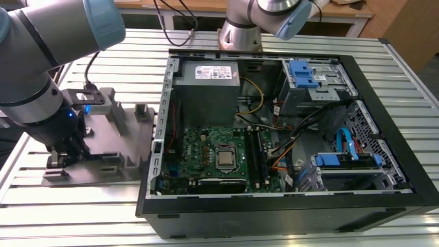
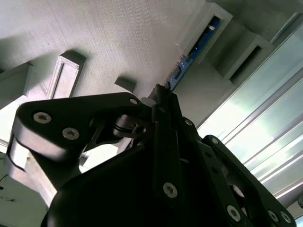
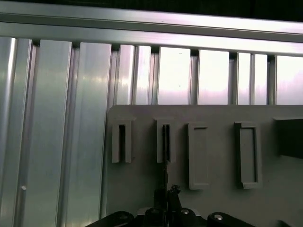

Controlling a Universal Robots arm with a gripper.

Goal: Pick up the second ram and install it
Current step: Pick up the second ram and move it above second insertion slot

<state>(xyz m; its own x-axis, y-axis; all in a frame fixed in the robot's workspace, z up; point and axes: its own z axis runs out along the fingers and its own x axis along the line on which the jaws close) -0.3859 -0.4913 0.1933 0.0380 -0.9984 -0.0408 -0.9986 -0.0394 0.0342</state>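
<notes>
Grey fixture plate [image 1: 110, 154] lies on the slatted alu desk [image 1: 82, 206], just beside the open PC case [image 1: 384, 170], on the exterior view's left. On it the second ram [image 2: 189, 59] stands on edge in one of the plate's narrow holders, thin blue-dark edge up. In the first wrist view the second ram [image 3: 166, 137] reads as a dark line running from its holder straight to the hand [image 3: 166, 194].

The hand [image 1: 63, 154] is low over the plate. In the second wrist view the hand [image 2: 161, 92] is drawn narrow, tips meeting at the stick's near end. I judge it clamped on the stick, w/ the stick not yet lifted out of the holder.

Key relation: the ram's long axis runs straight away from the tips, so the grip is at one end, not mid-length. The memory slots [image 1: 257, 149] on the motherboard [image 1: 205, 141] are well apart from the hand, inside the case toward the exterior view's right.
</notes>
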